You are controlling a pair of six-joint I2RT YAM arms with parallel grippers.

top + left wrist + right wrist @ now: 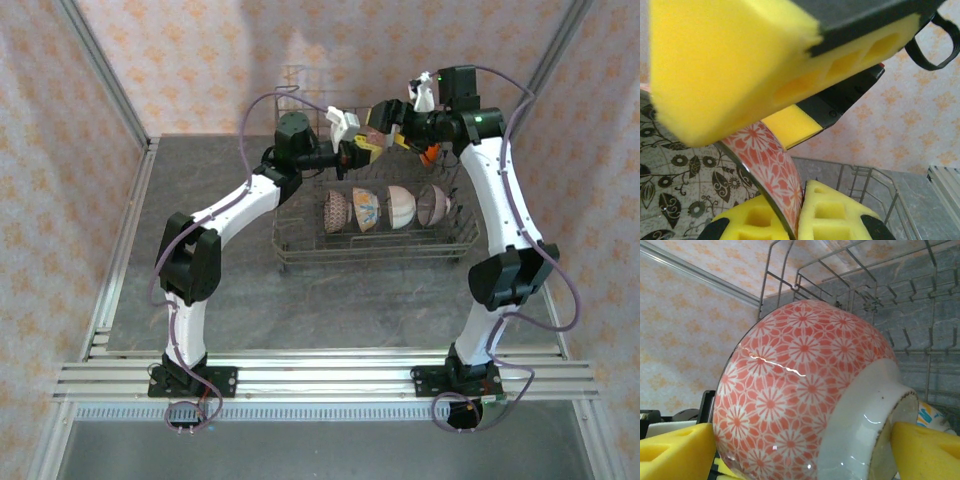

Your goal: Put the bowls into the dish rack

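A bowl (800, 385) with a red-orange flower pattern and a white foot hangs in the air over the dish rack (300, 245). My left gripper (799, 210) is shut on its rim (767, 160), one yellow pad inside and one outside. My right gripper (800, 450) spans the same bowl, with one pad (675, 455) at the rim and the other pad (925, 450) against the foot. From above, both grippers meet at this bowl (377, 135) at the rack's back edge. Several more bowls (365, 209) stand on edge in a row between the rack's tines.
The rack's tall wire sides (920, 305) and upright tines lie directly below and behind the held bowl. A patterned bowl (932, 415) in the rack sits just beneath the right pad. Patterned walls close in the table; bare grey surface (330, 310) lies in front of the rack.
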